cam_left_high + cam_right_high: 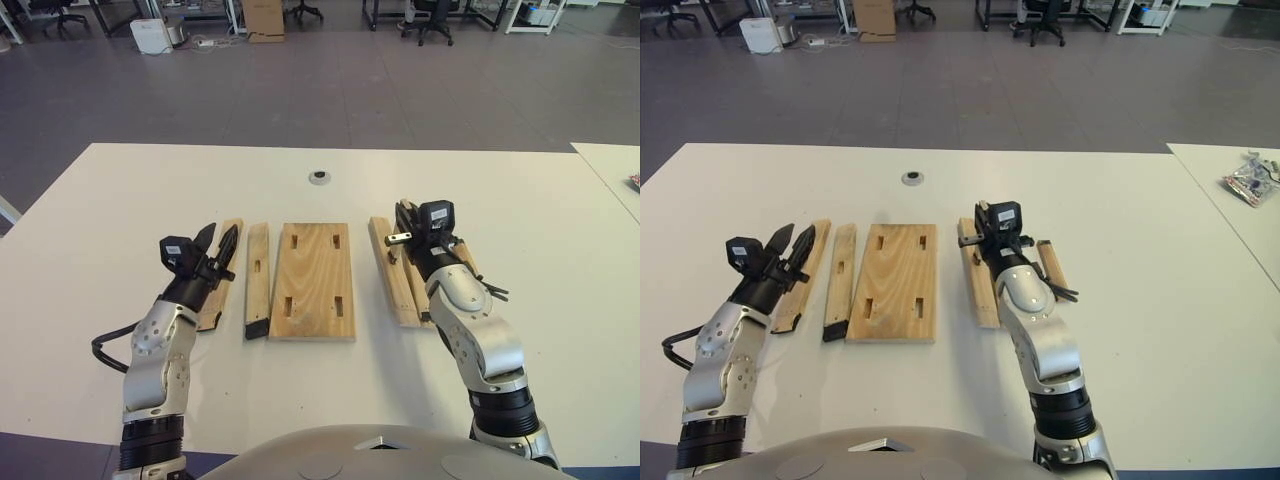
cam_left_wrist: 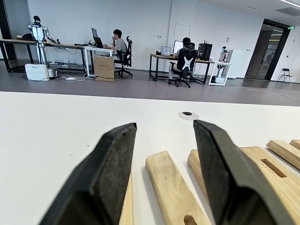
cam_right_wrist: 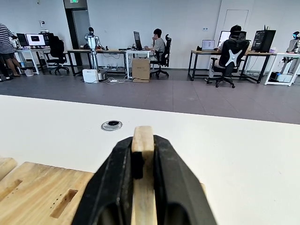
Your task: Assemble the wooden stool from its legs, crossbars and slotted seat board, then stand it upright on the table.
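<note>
Two grippers flank the board [image 1: 313, 280]. Head view: the left gripper [image 1: 222, 234] hovers over the outer bar [image 1: 211, 318], and the right gripper [image 1: 405, 222] is raised over the right-hand bars [image 1: 392, 270]. Left wrist view: jaws gape, with a second bar [image 2: 171, 187] ahead of the gap, untouched. Right wrist view makes plain what the head view leaves vague: jaws clamped on a thin bar [image 3: 142, 140], held on edge between them. Best to lift it straight, keep it square, then line up a slot [image 3: 63, 202].

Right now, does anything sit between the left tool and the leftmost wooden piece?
Nothing visible does. The left tool, open, hangs over the far part of the leftmost wooden piece, with no other thing between them.
</note>
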You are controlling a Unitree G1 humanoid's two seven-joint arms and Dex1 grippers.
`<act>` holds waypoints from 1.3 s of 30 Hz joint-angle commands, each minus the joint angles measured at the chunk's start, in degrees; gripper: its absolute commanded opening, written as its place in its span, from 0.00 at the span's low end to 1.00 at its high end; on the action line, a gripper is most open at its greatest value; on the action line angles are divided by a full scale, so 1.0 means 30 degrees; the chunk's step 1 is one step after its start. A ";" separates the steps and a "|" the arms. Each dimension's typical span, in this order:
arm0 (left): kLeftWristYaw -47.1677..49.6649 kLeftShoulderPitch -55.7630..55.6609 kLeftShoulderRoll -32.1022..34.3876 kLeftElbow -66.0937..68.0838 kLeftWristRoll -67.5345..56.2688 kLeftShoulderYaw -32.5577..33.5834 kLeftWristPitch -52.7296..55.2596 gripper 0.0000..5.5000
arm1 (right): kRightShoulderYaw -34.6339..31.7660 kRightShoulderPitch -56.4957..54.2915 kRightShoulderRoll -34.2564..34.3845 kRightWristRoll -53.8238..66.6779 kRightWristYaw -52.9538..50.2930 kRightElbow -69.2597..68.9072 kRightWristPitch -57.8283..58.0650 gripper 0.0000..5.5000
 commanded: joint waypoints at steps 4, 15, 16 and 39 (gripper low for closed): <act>-0.0121 0.0017 0.0124 0.0170 0.0182 -0.0145 -0.0156 0.40 | -0.0471 -0.0062 0.0534 -0.0473 0.0088 0.0024 -0.0332 0.07; -0.0058 -0.0084 0.0151 0.0214 0.0463 -0.0361 -0.0219 0.40 | -0.1711 0.0350 0.1956 0.0400 0.0110 0.1101 0.0048 0.07; -0.0068 -0.0076 0.0135 0.0247 0.0499 -0.0413 -0.0240 0.40 | -0.1757 0.0341 0.1994 0.0434 0.0168 0.1143 0.0010 0.07; -0.0082 -0.0074 0.0106 0.0785 0.0700 -0.0449 -0.0701 0.40 | -0.0089 0.3805 -0.0912 -0.1144 0.6050 0.5968 -0.8668 0.07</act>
